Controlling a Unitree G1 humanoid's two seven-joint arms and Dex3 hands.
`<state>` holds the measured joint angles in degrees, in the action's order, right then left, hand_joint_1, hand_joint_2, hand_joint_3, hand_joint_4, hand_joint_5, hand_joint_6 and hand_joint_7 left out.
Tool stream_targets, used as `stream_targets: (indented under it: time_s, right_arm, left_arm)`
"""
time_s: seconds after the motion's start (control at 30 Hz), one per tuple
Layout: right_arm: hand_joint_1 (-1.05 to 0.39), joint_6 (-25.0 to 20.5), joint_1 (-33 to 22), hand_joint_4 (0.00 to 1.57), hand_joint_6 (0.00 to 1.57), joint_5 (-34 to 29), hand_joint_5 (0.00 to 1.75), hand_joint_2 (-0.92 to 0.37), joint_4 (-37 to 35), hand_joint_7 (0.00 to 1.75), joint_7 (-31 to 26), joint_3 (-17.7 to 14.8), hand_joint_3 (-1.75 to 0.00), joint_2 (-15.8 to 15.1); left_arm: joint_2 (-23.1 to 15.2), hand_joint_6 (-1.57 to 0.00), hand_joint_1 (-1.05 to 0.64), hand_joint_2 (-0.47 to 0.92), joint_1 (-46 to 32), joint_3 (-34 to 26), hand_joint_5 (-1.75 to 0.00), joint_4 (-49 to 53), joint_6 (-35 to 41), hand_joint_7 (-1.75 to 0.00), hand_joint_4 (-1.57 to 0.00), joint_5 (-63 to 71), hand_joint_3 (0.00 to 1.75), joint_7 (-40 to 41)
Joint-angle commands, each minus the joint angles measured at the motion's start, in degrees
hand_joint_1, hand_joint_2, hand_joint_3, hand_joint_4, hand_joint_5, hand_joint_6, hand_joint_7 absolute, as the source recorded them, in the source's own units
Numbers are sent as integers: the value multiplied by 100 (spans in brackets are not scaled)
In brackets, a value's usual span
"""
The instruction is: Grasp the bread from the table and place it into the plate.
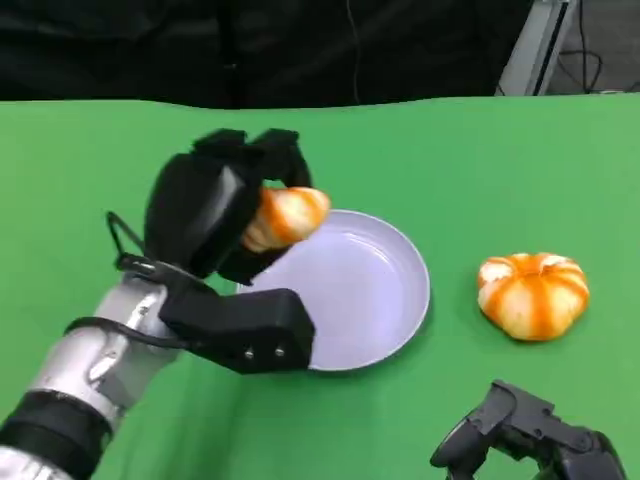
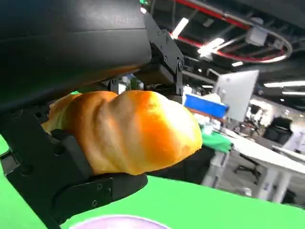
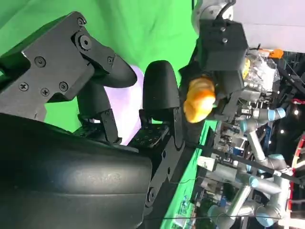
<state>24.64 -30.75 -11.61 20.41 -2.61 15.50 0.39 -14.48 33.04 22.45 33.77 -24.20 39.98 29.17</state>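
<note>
My left hand point(image 1: 215, 215) grips a golden, twisted bread point(image 1: 290, 215) and holds it in the air above the left rim of the lilac plate point(image 1: 380, 290). In the left wrist view the bread point(image 2: 138, 131) sits between the black fingers point(image 2: 71, 186), with a sliver of the plate point(image 2: 119, 222) beneath it. My right hand point(image 1: 530, 435) hovers near the table's front right edge, fingers apart, holding nothing. From the right wrist view, beyond my right hand's fingers point(image 3: 159, 93), the left hand point(image 3: 221, 47) shows with the bread point(image 3: 200, 100) in it.
A round orange-and-white bread point(image 1: 532, 295) lies on the green table point(image 1: 480, 160) to the right of the plate. Dark background lies beyond the table's far edge. A lab with monitors and robot arms shows in the wrist views.
</note>
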Motion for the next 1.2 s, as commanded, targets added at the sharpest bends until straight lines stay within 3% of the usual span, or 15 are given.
stream_targets:
  time_s: [0.03, 0.27, 0.63, 0.67, 0.7, 0.73, 0.8, 0.87, 0.97, 1.2]
  right_arm:
    - [-11, 3, -90, 69, 77, -2, 160, -39, 90, 131, -25, -9, -123, -43]
    - [-11, 56, -121, 71, 78, -50, 160, -37, 121, 131, -38, 6, -125, -56]
    - [-11, -27, -184, 70, 77, -60, 160, -39, 215, 132, -36, 44, -124, -50]
    - [-11, -39, -161, 70, 77, -31, 160, -39, 183, 132, -34, 30, -124, -44]
    - [-10, -55, -140, 70, 77, -2, 160, -38, 155, 132, -31, 23, -125, -37]
    - [-9, -69, -124, 70, 77, 17, 160, -37, 131, 132, -29, 21, -127, -28]
    - [-10, -81, -112, 71, 78, 31, 160, -36, 113, 132, -30, 24, -128, -22]
    - [-10, -64, -108, 71, 78, 36, 160, -36, 84, 132, -37, 28, -128, -18]
    - [-10, -34, -103, 71, 78, 42, 160, -36, 39, 131, -46, 31, -127, -9]
    - [-9, 47, -91, 71, 78, -6, 159, -36, -6, 131, -69, 28, -127, -14]
  left_arm:
    - [247, -73, -16, 20, 131, 119, -175, -21, 146, -173, -95, 82, 149, -171]
    - [519, -74, -16, 25, 177, 337, -175, 259, 289, -170, -95, 174, 143, -337]
    - [573, -75, -18, 28, 271, 498, -175, 553, 408, -163, -92, 243, 136, -561]
    - [605, -75, -18, 28, 366, 591, -175, 677, 612, -163, -92, 160, 136, -1236]
    - [639, -52, -27, 50, 447, 670, -122, 772, 820, -107, -63, 105, 92, -1812]
    - [678, -38, -39, 75, 507, 730, -70, 833, 1029, -52, -40, 83, 46, -2270]
    - [713, -28, -51, 88, 540, 763, -38, 819, 1251, -19, -21, 75, 22, -2650]
    - [748, -26, -53, 91, 552, 793, -32, 786, 1461, -12, -17, 120, 18, -2851]
    - [795, -14, -69, 92, 569, 848, -19, 768, 1725, -3, -2, 194, 24, -3050]
    - [793, -10, -74, 92, 581, 903, -10, 726, 1925, -2, 0, 198, 27, -3191]
